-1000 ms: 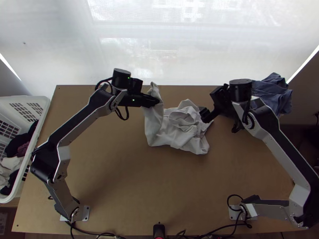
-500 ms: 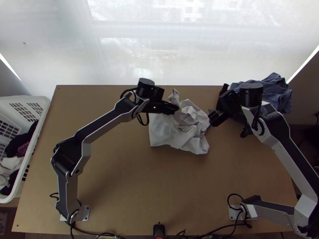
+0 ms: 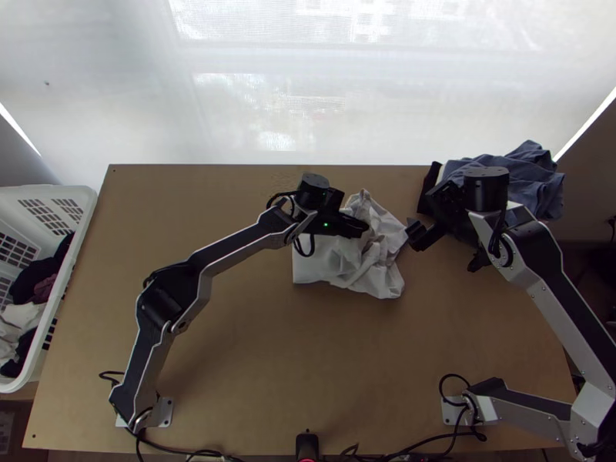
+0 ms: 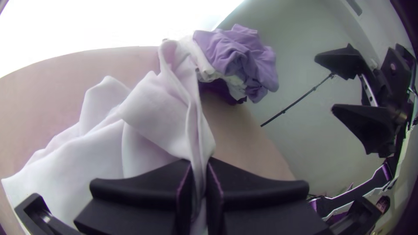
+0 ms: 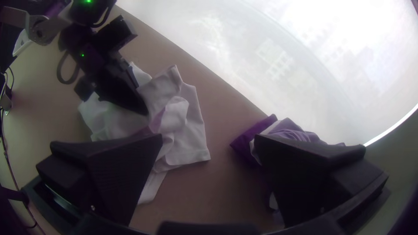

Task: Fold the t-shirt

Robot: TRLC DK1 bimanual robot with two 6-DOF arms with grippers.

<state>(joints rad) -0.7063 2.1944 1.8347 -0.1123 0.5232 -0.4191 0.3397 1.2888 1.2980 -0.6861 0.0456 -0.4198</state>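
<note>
In the top view the white t-shirt [image 3: 339, 262] lies bunched near the table's far middle. My left gripper [image 3: 363, 227] is over it, shut on a raised fold of the cloth. The left wrist view has that fold of the t-shirt [image 4: 152, 109] running between the pressed-together fingers of my left gripper [image 4: 199, 174]. My right gripper [image 3: 416, 233] is just right of the t-shirt in the top view, apart from it. In the right wrist view my right gripper [image 5: 209, 143] has its fingers wide apart, with nothing held; the t-shirt [image 5: 189, 135] lies beyond them.
A pile of blue cloth [image 3: 531, 181], with dark and white pieces beside it, lies at the table's far right corner, close behind my right gripper. The white laundry basket [image 3: 86, 208] with clothes stands off the left edge. Bare tabletop [image 3: 308, 369] spreads across the near side.
My left gripper has moved right and slightly toward the near side, carrying the held fold over the rest of the t-shirt. The right gripper has shifted to the right, away from the cloth.
</note>
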